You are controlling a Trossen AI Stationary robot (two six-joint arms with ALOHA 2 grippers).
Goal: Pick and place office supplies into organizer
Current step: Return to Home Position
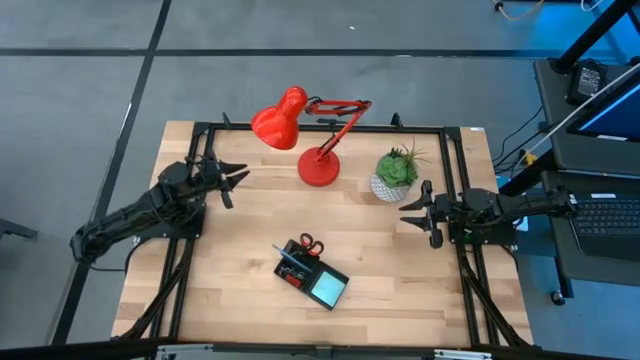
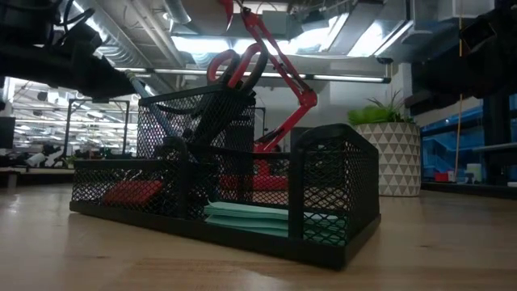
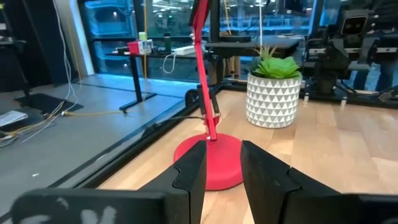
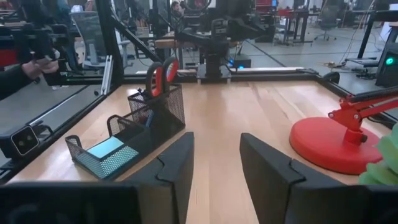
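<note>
Left jaws and right jaws hang parted, empty (organizer (image 2: 335, 190) already loaded); swinging home, they might clip the lamp (image 1: 320, 168) or plant (image 1: 397, 170).

1. The wooden table (image 1: 240, 310) stands on a grey floor (image 1: 80, 90) crossed by dark seam lines.
2. Just right of the table sits a dark desk (image 1: 592, 152) carrying a keyboard (image 1: 612, 215) and a blue-lit screen (image 1: 615, 108).
3. Over the table, ducts and long bright ceiling lights (image 2: 202, 44) run across an open ceiling.
4. Past the table's edge, tall glass panes (image 3: 112, 31) glow blue. A standing desk (image 3: 149, 59) stands before them, with loose cables (image 3: 37, 121) on the floor.
5. Farther off from the table is open office space, with more desks and an office chair (image 4: 326, 15).
</note>
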